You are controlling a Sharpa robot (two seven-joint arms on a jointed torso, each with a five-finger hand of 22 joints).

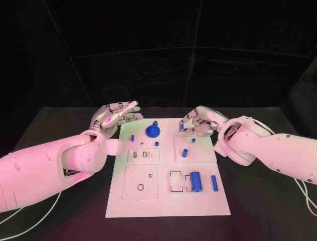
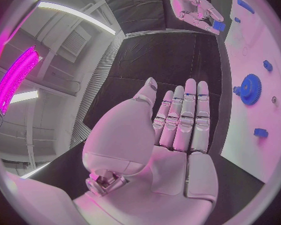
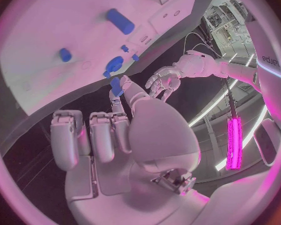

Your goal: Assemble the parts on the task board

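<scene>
The white task board (image 1: 166, 198) lies in the middle of the table. On its far part stands a blue gear (image 1: 153, 131) (image 2: 249, 89) (image 3: 114, 64). A blue cylinder (image 1: 196, 181) (image 3: 120, 21) and a thin blue bar (image 1: 214, 183) lie near its right front. My right hand (image 1: 197, 123) (image 3: 109, 135) hovers over the board's far right part and pinches a small blue part (image 1: 181, 127) (image 3: 116, 85) (image 2: 218, 26) at its fingertips. My left hand (image 1: 115, 116) (image 2: 178, 130) hangs open, fingers straight, beside the board's far left corner, holding nothing.
Small blue pieces (image 1: 132, 137) (image 1: 184, 152) sit on the board's middle rows, near slots and round holes. A cable (image 1: 307, 201) trails over the black table at the right. Black curtains close off the back.
</scene>
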